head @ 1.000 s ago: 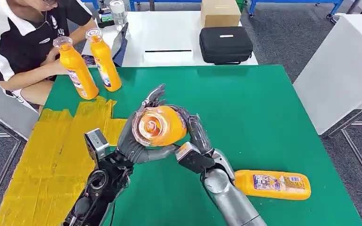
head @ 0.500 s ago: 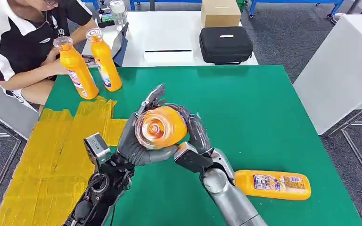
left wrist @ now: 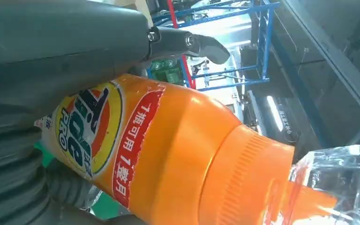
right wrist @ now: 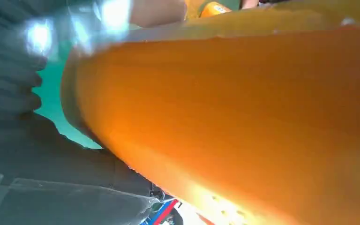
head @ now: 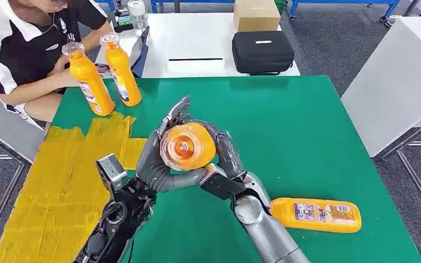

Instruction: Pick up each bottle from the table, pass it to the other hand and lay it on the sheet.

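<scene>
An orange plastic detergent bottle with a clear cap over an orange ribbed collar and a red-and-yellow label is held above the green table, its cap end pointing up toward the head camera. The left hand is open at one side of the bottle and the right hand clasps the opposite side, so only the right grips it. On the table, a second orange bottle lies flat beside the right forearm, two more orange bottles stand at the far corner beside a seated person, and the yellow taped sheet lies on the left-arm side of the held bottle.
</scene>
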Tool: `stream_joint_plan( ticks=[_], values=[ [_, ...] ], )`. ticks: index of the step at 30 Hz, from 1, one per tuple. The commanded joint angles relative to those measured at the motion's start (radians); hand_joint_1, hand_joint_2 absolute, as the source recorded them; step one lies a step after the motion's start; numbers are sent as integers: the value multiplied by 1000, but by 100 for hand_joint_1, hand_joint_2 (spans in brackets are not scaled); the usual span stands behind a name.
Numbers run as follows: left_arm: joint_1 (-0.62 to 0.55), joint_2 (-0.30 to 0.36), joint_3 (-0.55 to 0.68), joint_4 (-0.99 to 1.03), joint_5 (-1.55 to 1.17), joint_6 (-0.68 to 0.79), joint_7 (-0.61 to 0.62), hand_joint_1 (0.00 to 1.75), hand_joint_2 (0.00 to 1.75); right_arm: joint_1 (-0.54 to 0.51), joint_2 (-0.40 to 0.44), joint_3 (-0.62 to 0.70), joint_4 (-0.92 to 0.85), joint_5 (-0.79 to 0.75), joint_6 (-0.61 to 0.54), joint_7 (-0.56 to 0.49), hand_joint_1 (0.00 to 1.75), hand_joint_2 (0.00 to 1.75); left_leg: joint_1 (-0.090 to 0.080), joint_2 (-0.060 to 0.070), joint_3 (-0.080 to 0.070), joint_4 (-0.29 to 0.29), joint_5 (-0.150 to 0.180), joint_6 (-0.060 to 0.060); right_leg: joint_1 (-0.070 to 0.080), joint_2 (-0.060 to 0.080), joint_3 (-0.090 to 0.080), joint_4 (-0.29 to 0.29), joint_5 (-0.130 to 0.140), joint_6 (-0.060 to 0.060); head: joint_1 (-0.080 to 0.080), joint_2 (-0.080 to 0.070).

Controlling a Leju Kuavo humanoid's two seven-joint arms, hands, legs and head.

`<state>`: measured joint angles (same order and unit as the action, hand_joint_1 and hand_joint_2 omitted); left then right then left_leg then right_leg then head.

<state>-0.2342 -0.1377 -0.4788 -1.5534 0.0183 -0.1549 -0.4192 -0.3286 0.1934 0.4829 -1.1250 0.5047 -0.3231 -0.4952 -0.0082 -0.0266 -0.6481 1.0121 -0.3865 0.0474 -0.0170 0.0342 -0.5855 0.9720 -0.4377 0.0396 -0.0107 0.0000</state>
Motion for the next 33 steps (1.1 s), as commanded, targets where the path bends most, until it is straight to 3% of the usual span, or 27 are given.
stream_joint_plan(
  ticks=[1,2,3,4,5,6,7,8,17,19,20,22,23,28,29,30,33],
  values=[
    [-46,3,-47,25,23,16,2,91,175,-44,-8,57,87,5,31,13,175,175,1,0,2,0,-1,-2,1,-3,3,-1,-1,-1,0,0],
    [-46,4,-48,24,24,17,2,82,175,-43,-7,58,88,5,33,16,175,175,1,0,3,0,-1,-2,1,-3,3,-1,-1,-1,0,0],
    [-40,8,-46,24,27,22,2,40,175,-40,-8,62,91,6,39,19,175,175,1,1,4,0,-2,-3,2,-3,5,-1,-2,-2,0,0],
    [-37,11,-47,24,27,23,2,122,175,-37,-8,65,93,8,42,21,175,175,1,1,3,0,-1,-2,1,-2,3,-1,-1,-1,0,0],
    [-28,14,-45,23,29,25,1,157,175,-30,-8,72,94,11,48,22,175,175,1,1,3,0,-1,-2,1,-2,3,-1,-1,-1,0,0],
    [-25,15,-45,24,30,27,-1,175,175,-27,-8,77,94,13,51,21,175,175,2,3,9,0,-4,-5,3,-4,10,-1,-3,-3,0,0],
    [-23,16,-45,25,30,29,-2,175,175,-27,-9,82,94,15,56,22,175,175,1,0,2,-1,-1,-2,1,-2,3,-1,-1,-1,0,0],
    [-22,17,-45,30,32,32,-4,175,175,-25,-8,91,97,16,64,22,175,175,1,2,7,-1,-3,-4,2,-3,8,-2,-2,-2,0,0],
    [-19,16,-48,43,24,58,-5,175,175,-34,-5,168,160,45,101,41,175,175,1,1,4,-1,-1,-2,1,-2,4,-2,-1,-1,0,0],
    [-19,15,-47,48,15,65,-4,147,175,-40,-6,179,179,41,94,42,175,175,1,1,4,-1,-2,-2,2,-2,5,-2,-1,-1,0,0],
    [-20,15,-47,50,9,68,-4,145,175,-40,-6,182,184,38,91,42,175,175,1,2,7,-1,-3,-3,2,-3,7,-2,-2,-2,0,0],
    [-21,16,-50,55,3,69,-5,150,175,-37,-9,187,188,37,90,44,175,175,1,0,4,-1,-1,-2,1,-3,4,-1,-1,-1,0,0],
    [-21,17,-51,57,0,69,-6,175,175,-35,-10,189,189,37,90,44,175,175,1,0,3,-1,-1,-2,1,-3,3,-1,-1,-1,0,0],
    [-23,15,-54,59,-4,65,-8,175,175,-33,-14,196,193,35,89,54,175,175,1,0,3,-1,-1,-2,1,-3,4,-1,-1,-1,0,0],
    [-24,15,-54,59,-4,65,-8,175,175,-33,-15,196,193,34,88,55,175,175,2,1,10,0,-5,-5,3,-6,11,-2,-4,-3,0,0],
    [-24,15,-54,59,-4,65,-8,175,175,-33,-15,196,193,34,88,55,175,175,1,-1,3,-1,-1,-2,2,-4,4,-2,-1,-1,0,0],
    [-24,15,-54,59,-4,65,-8,175,175,-33,-15,196,193,34,88,55,175,175,1,0,3,0,-1,-2,2,-4,4,-1,-1,-1,0,0]
  ],
)
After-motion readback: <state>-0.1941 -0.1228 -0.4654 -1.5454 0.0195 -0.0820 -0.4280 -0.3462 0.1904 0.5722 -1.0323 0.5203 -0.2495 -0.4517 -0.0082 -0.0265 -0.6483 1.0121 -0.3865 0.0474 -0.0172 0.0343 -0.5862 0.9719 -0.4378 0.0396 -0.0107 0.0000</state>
